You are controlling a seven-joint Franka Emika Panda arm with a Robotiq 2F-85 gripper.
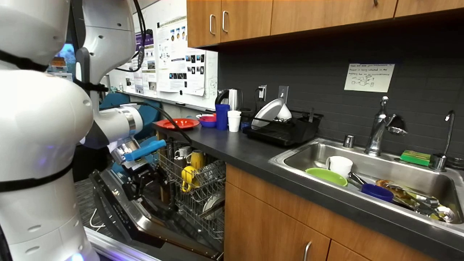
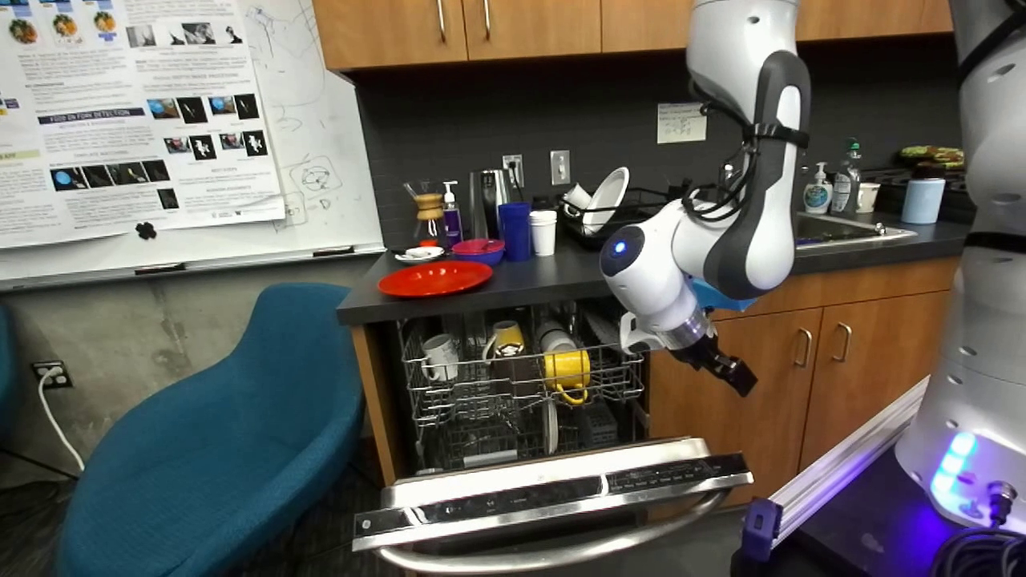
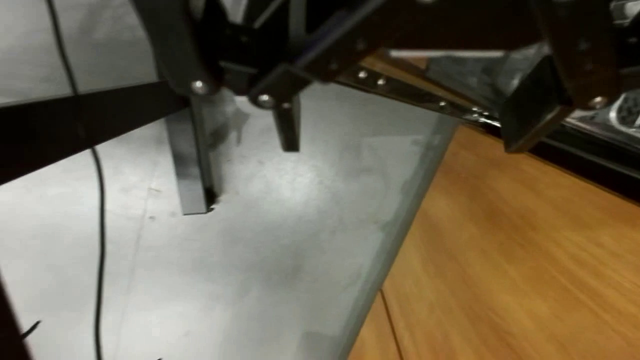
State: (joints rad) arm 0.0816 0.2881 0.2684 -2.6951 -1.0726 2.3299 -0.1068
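My gripper stands open in the wrist view, fingers wide apart and nothing between them. In an exterior view the gripper hangs at the right of the partly lowered dishwasher door, in front of the wooden cabinet. From the other angle, the gripper overlaps the door, and contact cannot be judged. A dark side edge of the door passes behind the fingers in the wrist view. A yellow mug sits tilted in the upper rack, with another yellow mug and a white mug near it.
Above the dishwasher runs a dark counter with a red plate, cups and a dish rack. Dishes fill part of the sink. A blue chair stands beside the door; a metal rail lies by the robot's base.
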